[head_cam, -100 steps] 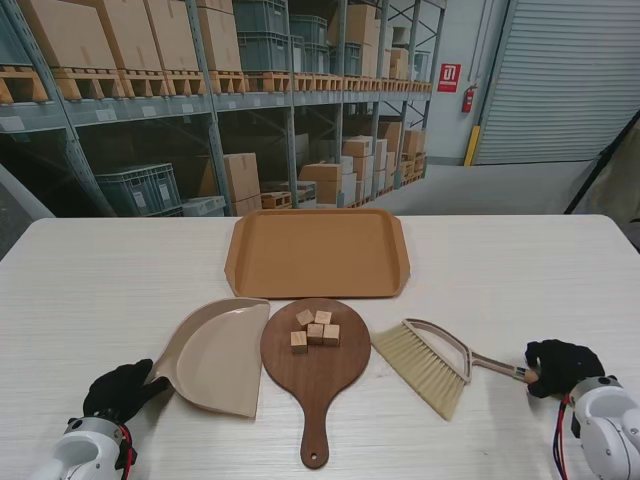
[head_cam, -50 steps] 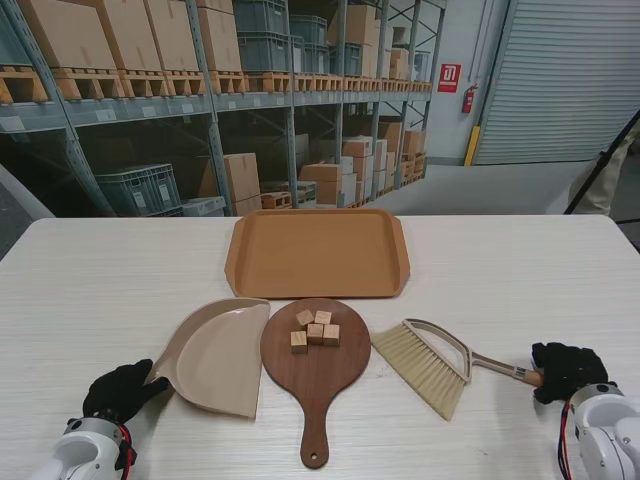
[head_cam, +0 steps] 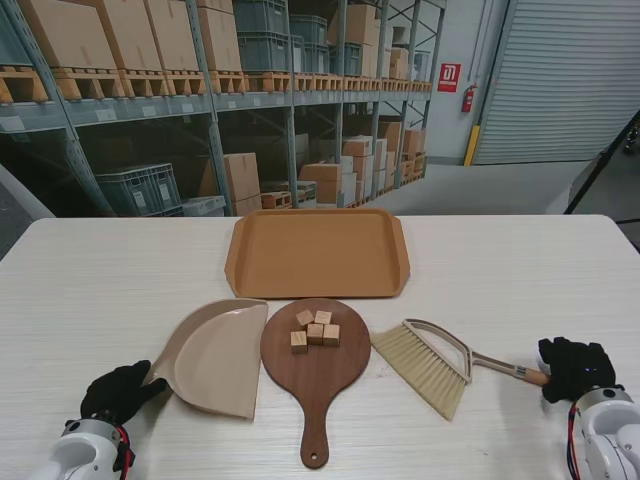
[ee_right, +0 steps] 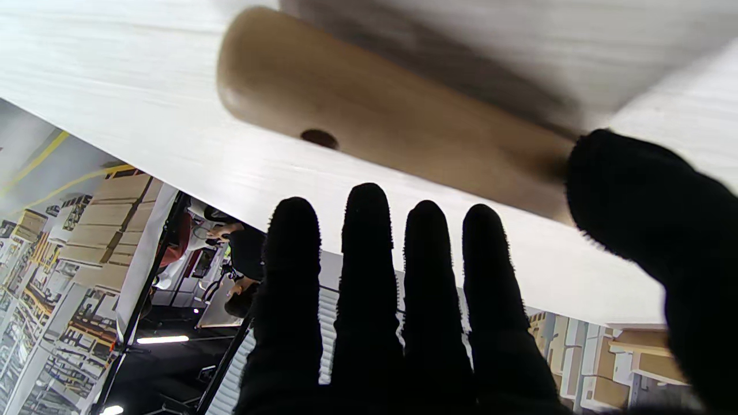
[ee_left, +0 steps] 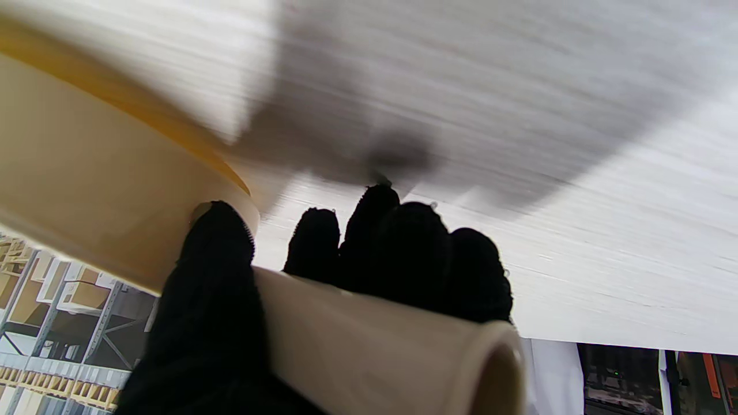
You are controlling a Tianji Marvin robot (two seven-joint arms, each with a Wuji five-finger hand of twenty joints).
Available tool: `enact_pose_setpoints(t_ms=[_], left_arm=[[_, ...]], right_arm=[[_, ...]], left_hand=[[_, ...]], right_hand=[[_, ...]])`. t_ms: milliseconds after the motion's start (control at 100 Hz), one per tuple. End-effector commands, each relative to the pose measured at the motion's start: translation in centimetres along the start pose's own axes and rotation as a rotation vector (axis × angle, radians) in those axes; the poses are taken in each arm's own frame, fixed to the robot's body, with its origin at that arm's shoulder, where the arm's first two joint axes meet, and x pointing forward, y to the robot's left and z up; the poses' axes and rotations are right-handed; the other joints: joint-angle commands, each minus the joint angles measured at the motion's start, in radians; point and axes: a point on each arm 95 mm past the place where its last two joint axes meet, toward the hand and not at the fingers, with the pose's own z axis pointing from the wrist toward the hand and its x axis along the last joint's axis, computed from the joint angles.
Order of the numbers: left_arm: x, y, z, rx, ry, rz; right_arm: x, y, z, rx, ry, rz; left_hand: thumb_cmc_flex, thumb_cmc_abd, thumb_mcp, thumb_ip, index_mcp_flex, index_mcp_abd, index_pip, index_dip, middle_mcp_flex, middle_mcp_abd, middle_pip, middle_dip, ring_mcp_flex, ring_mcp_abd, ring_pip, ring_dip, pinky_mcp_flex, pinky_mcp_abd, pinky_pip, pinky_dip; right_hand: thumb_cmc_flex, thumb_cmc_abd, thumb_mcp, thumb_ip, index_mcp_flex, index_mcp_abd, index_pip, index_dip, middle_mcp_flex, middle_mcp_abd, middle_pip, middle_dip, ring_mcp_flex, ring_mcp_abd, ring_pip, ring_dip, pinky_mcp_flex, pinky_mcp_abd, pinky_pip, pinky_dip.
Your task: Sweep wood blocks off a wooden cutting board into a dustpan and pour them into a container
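Note:
Several small wood blocks (head_cam: pixel 316 330) lie on the round dark cutting board (head_cam: pixel 315 385). To its left lies the beige dustpan (head_cam: pixel 215 355). My left hand (head_cam: pixel 120 390) is shut on the dustpan's handle (ee_left: pixel 375 351), with the fingers (ee_left: pixel 398 253) curled over it. On the board's right lies the brush (head_cam: pixel 425 365), its wooden handle (ee_right: pixel 375 109) pointing at my right hand (head_cam: pixel 575 368). That hand is open over the handle's end, fingers (ee_right: pixel 392 323) straight and the thumb beside the wood. An orange tray (head_cam: pixel 317 250) sits beyond the board.
The pale table (head_cam: pixel 520 280) runs wide on both sides of the tray. Warehouse shelving and stacked boxes stand behind its far edge. The board's handle (head_cam: pixel 315 445) points toward me between the two arms.
My right hand has slid right, along the brush handle, more of which now shows. The left hand and dustpan barely moved.

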Motion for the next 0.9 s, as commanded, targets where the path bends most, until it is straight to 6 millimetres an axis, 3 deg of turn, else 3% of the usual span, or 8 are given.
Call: enact_pose_setpoints(t_ms=[0,230,540,850,890], left_arm=[[-0.3,1.2,-0.5,-0.050,-0.014,0.000],[-0.3,1.3,-0.5,-0.049,-0.015,-0.002],[-0.4,1.3,-0.6,-0.050,-0.021,-0.004],[-0.4,1.4,-0.6,-0.052,-0.021,-0.005],[-0.4,1.4,-0.6,-0.052,-0.021,-0.005]], right_arm=[[0.3,0.2,-0.4,0.000,0.015,-0.003],[0.4,0.8,-0.7,-0.026,0.033,0.003],[1.3,-0.4,-0.4,0.038,0.024,0.053],[1.6,-1.3,-0.1,0.087,-0.014,0.078],[1.6,-1.5,0.0,0.093,-0.017,0.076]], left_hand=[[0.089,0.144,0.115,0.004,0.124,-0.028,0.036,-0.015,0.084,-0.347,1.461,-0.031,0.082,-0.268,-0.010,-0.002,0.006,-0.030,0.070,0.025],[0.089,0.144,0.115,0.004,0.124,-0.028,0.036,-0.016,0.084,-0.347,1.461,-0.031,0.082,-0.268,-0.010,-0.002,0.006,-0.030,0.070,0.025],[0.089,0.144,0.115,0.004,0.125,-0.028,0.035,-0.016,0.084,-0.347,1.459,-0.032,0.082,-0.266,-0.012,-0.003,0.006,-0.030,0.070,0.025],[0.089,0.143,0.115,0.004,0.125,-0.028,0.035,-0.017,0.084,-0.346,1.457,-0.033,0.082,-0.266,-0.012,-0.002,0.006,-0.029,0.069,0.025],[0.089,0.144,0.115,0.004,0.125,-0.028,0.035,-0.017,0.084,-0.346,1.457,-0.033,0.082,-0.266,-0.012,-0.002,0.006,-0.029,0.070,0.025]], right_hand=[[-0.006,0.006,0.036,0.019,-0.038,0.017,-0.010,-0.015,-0.034,0.009,0.001,0.013,-0.024,0.000,-0.015,0.020,-0.022,0.003,0.003,-0.011],[0.001,0.001,0.041,0.023,0.000,0.015,-0.015,-0.027,-0.005,0.014,-0.008,0.004,0.002,0.008,-0.019,0.019,-0.006,0.005,0.004,-0.012],[0.018,-0.033,0.078,0.019,0.058,0.027,0.012,-0.024,0.070,0.017,0.007,0.004,0.081,0.022,0.004,0.022,0.081,0.010,0.051,-0.006],[0.062,-0.062,0.145,0.025,0.099,-0.004,0.122,0.024,0.153,-0.018,0.093,0.030,0.168,0.004,0.099,0.052,0.187,0.012,0.108,-0.001],[0.080,-0.096,0.163,0.000,0.121,-0.016,0.130,0.023,0.182,-0.024,0.090,0.017,0.194,0.002,0.103,0.045,0.207,0.011,0.115,-0.006]])
